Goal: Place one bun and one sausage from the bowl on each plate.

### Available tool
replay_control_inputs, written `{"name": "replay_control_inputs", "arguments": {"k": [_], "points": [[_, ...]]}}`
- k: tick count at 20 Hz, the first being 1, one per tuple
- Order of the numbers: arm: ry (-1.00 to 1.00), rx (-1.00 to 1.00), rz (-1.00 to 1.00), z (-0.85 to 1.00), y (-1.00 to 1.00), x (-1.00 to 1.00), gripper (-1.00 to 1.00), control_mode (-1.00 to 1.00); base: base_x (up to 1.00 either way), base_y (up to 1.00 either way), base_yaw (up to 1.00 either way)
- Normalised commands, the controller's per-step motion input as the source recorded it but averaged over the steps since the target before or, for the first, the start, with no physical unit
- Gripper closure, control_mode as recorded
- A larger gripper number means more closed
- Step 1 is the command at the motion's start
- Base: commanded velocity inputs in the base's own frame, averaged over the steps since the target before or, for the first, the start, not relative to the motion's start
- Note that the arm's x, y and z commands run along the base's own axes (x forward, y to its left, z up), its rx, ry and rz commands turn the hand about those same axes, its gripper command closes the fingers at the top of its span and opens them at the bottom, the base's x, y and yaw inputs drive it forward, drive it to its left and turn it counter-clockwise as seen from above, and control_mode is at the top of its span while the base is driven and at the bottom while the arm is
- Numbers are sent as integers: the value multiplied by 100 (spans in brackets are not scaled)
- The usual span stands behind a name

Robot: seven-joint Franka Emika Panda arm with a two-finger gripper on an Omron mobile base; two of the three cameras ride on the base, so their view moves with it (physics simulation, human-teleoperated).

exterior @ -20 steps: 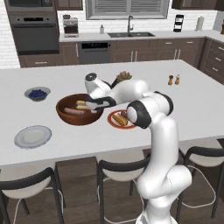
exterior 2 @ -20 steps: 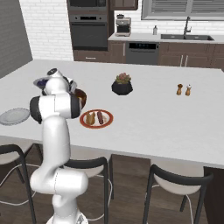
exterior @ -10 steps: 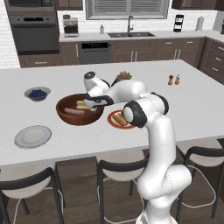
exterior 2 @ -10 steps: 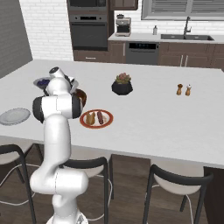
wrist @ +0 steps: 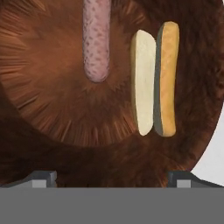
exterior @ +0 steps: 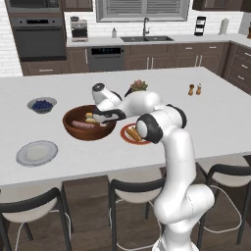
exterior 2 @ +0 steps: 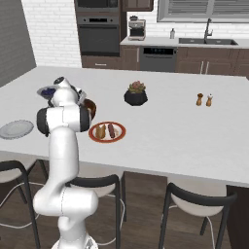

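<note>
Wooden bowl [wrist: 52, 148] cut off; sausage [wrist: 96, 39] top out of frame.

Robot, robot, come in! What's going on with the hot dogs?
Gripper open, empty, over the bowl. One sausage and one bun left inside. Red plate served, grey plate bare. Nothing blocking.

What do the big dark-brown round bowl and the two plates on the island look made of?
The big dark-brown round bowl looks like matte wood: streaky grain radiates from its centre. The empty grey plate seems glazed ceramic, pale and smooth. The orange-rimmed plate holding a bun and sausage looks ceramic too, though its finish is too small to judge.
</note>
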Motion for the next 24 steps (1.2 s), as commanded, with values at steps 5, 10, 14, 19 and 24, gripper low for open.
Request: {"name": "replay_control_inputs", "arguments": {"k": [5,10,14,19,24], "points": [[0,0,0,0,-1,32,-100,-100,0,0,0],[0,0,0,0,-2,70,-100,-100,0,0,0],[0,-1,0,-22,0,47,-100,-100,0,0,0],[0,-4,0,-38,8,6,-100,-100,0,0,0],[0,-4,0,-24,26,1,-100,-100,0,0,0]]}}
